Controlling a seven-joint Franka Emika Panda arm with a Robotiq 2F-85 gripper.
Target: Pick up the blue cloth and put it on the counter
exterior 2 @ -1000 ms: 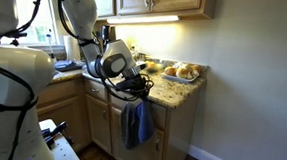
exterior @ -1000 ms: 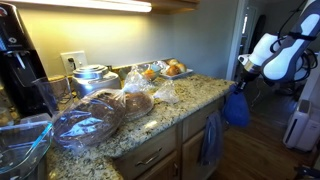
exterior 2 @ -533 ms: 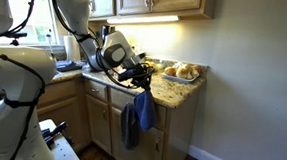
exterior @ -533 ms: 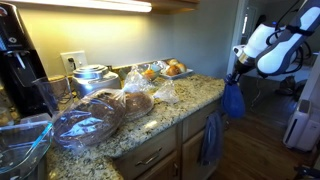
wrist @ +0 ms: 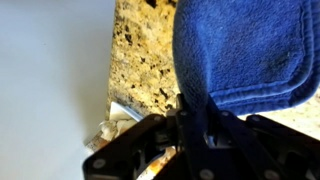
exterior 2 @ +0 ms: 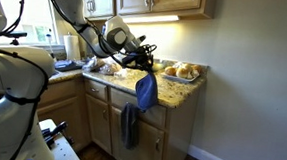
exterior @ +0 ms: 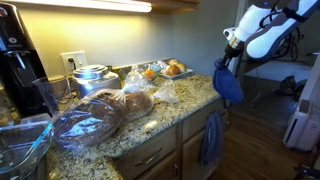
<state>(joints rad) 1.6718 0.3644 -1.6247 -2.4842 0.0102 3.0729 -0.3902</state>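
Note:
My gripper [exterior: 222, 62] is shut on a blue cloth [exterior: 229, 86] that hangs from it in the air just past the end of the granite counter [exterior: 190, 95]. In an exterior view the gripper [exterior 2: 143, 66] holds the cloth [exterior 2: 147, 91] over the counter's front edge [exterior 2: 168, 95]. In the wrist view the cloth [wrist: 245, 50] fills the upper right, pinched between the fingers [wrist: 197, 118], with the counter [wrist: 140, 55] behind it.
A second blue cloth [exterior: 210, 138] hangs on the cabinet front [exterior 2: 130, 124]. A tray of bread rolls [exterior: 170, 69] [exterior 2: 182, 70], bagged bread [exterior: 135, 102], a glass bowl [exterior: 85, 128], a metal pot [exterior: 93, 78] and a coffee machine [exterior: 18, 60] stand on the counter.
The gripper has lifted the blue cloth from beside the cabinet up to counter height and moved it toward the counter edge.

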